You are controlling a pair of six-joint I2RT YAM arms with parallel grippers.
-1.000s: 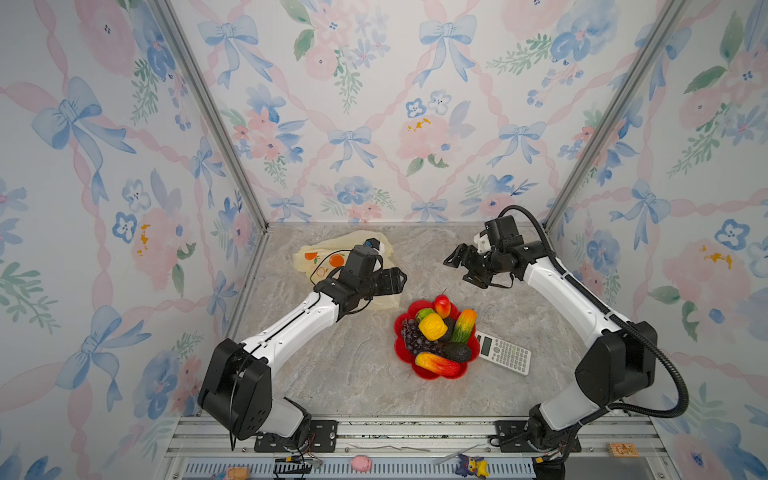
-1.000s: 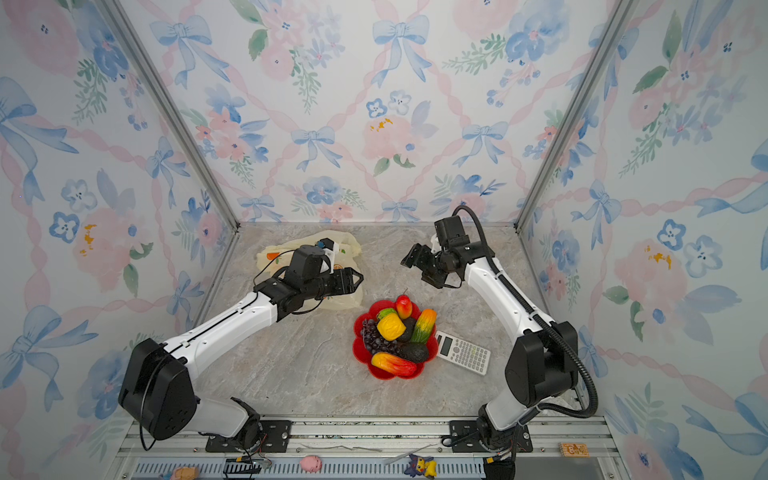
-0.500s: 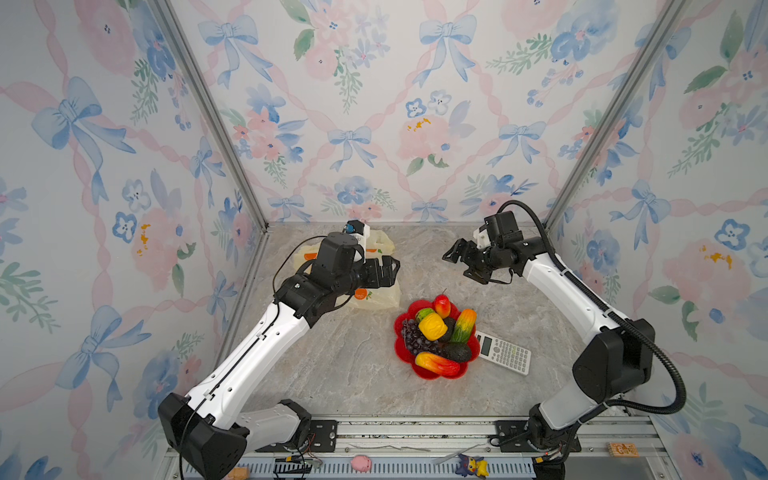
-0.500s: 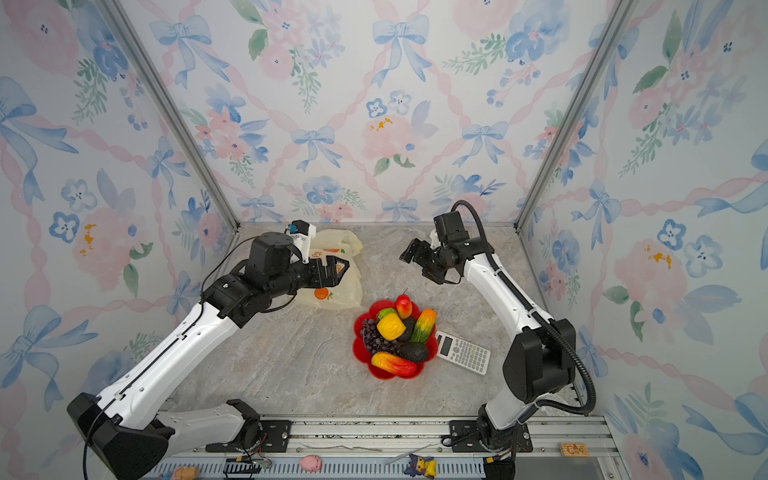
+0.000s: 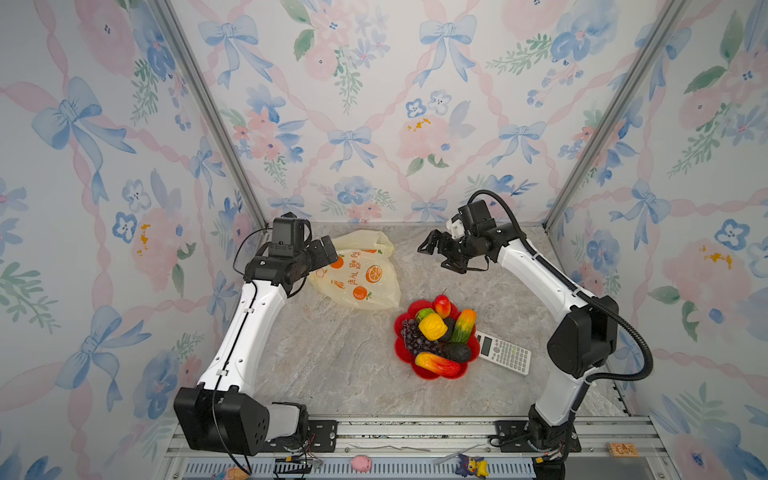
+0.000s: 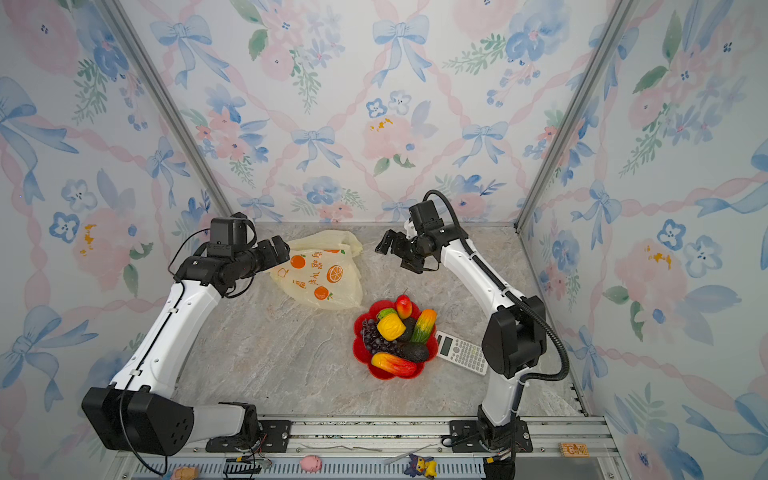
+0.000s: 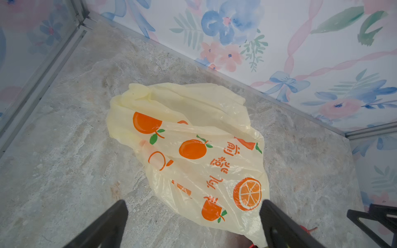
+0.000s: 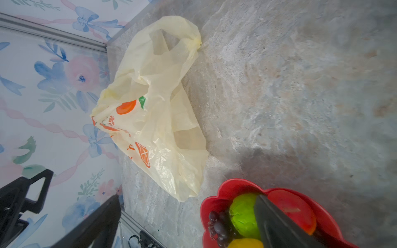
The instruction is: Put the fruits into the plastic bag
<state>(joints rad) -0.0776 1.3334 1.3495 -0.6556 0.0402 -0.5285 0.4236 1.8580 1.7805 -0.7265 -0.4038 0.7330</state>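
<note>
Heaped in red flower-shaped dish point(image 5: 398, 332): yellow lumpy fruit point(image 5: 432, 326), grape bunch point(image 5: 413, 341), avocado point(image 5: 457, 352), red-yellow mango point(image 5: 437, 364), green-orange mango point(image 5: 464, 325), apple point(image 5: 442, 305), green ball point(image 5: 424, 313). Slack on tabletop, 10 o'clock from dish: plastic bag point(image 5: 361, 276). Left gripper point(image 7: 193, 201) at bag's 9 o'clock edge, fingers wide, empty. Right gripper point(image 5: 437, 255) at dish's 12 o'clock, wide, empty.

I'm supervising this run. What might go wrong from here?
The plastic bag lies crumpled flat, and neither the left gripper nor the right gripper holds its mouth open, so fruit might land on top, not inside.
The fruits are heaped in the red dish; lifting one might tumble others toward the calculator.
</note>
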